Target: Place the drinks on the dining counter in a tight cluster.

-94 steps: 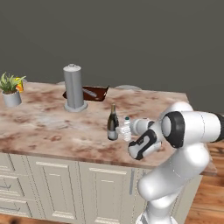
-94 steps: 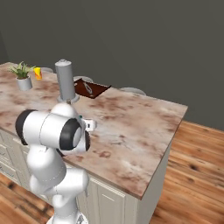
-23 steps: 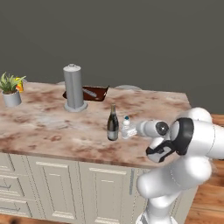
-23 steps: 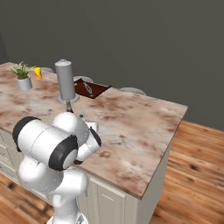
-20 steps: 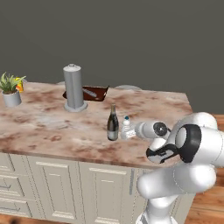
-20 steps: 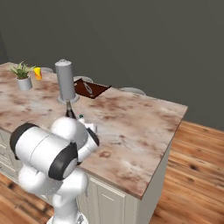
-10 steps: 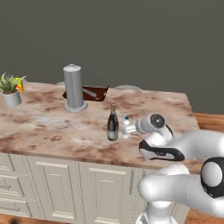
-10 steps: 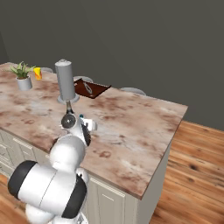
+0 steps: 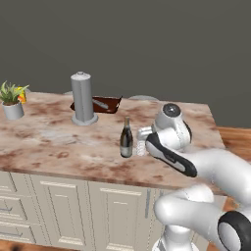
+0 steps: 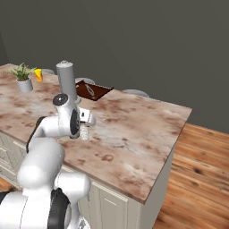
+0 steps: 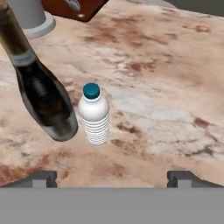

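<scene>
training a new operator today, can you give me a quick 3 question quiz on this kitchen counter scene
1. True or false: the wine bottle and the water bottle stand upright, close together on the dining counter.
2. What colour is the water bottle's cap? A) yellow B) blue C) red
3. Fill in: the gripper has its jaws ____, holding nothing.

Key: 1 true; 2 B; 3 open
</scene>
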Controlling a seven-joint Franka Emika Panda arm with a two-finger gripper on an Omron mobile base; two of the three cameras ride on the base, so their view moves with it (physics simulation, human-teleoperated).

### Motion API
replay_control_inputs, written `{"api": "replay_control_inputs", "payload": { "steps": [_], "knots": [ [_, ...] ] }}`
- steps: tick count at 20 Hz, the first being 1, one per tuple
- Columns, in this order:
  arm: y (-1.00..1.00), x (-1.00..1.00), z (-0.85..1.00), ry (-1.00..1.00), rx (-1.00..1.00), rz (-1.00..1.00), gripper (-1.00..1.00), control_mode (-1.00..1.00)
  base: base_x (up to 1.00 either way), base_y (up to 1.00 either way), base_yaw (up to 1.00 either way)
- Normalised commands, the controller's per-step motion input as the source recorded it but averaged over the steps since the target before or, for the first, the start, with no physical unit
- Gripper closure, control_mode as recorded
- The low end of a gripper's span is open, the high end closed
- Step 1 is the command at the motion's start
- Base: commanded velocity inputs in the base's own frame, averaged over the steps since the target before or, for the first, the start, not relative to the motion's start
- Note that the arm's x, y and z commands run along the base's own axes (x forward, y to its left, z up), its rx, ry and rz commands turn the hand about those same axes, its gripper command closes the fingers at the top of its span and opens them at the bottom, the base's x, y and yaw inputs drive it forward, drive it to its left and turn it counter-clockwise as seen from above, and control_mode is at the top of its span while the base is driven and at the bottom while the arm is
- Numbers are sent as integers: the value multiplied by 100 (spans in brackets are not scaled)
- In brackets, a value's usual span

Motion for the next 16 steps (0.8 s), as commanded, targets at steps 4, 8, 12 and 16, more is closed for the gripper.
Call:
{"api": "replay_control_inputs", "payload": {
  "steps": [4, 8, 12, 16],
  "knots": [
    [20, -58, 2, 0, 0, -28, -100, -100, 0, 0, 0],
    [25, -44, -15, -9, -3, -31, -100, -100, 0, 0, 0],
    [7, -13, -4, -17, -1, -26, -100, -100, 0, 0, 0],
    [1, -11, 1, -11, 0, -12, -100, -100, 0, 0, 0]
  ]
}}
